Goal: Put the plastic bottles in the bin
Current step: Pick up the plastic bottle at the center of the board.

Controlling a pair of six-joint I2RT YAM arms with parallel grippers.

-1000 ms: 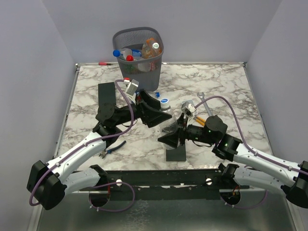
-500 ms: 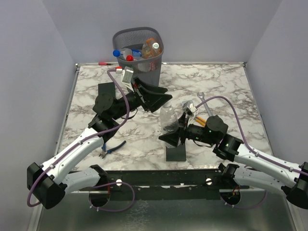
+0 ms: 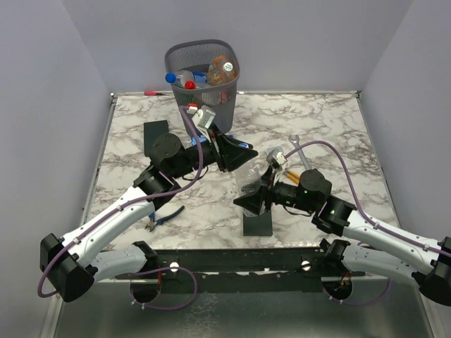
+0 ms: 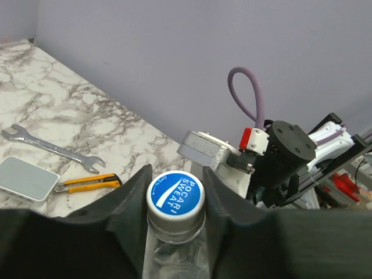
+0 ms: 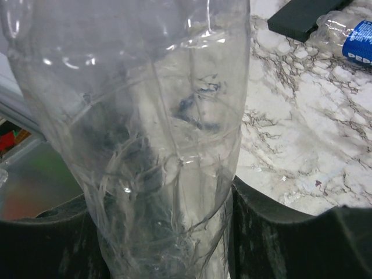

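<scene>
A clear plastic bottle (image 3: 248, 177) with a blue cap (image 4: 175, 193) stands upright over the middle of the table, held at both ends. My left gripper (image 3: 242, 153) comes in from the left and is shut on its cap and neck, its fingers (image 4: 131, 203) pressed against both sides. Lower down, my right gripper (image 3: 255, 199) is shut on the bottle's crinkled body (image 5: 145, 116), with dark pads on either side. The dark wire-mesh bin (image 3: 211, 98) stands at the far edge with several bottles (image 3: 190, 79) inside. Another bottle with a blue label (image 5: 349, 35) lies on the table.
Black slabs lie at the left (image 3: 156, 137) and near the front edge (image 3: 257, 224). Blue-handled pliers (image 3: 163, 218) rest front left. A wrench (image 4: 52, 150), a yellow utility knife (image 4: 87, 183) and a grey card (image 4: 26, 177) lie right of centre. Walls enclose three sides.
My left gripper shifted slightly at the bottle's top and closed on the cap. The right gripper kept holding the bottle in place.
</scene>
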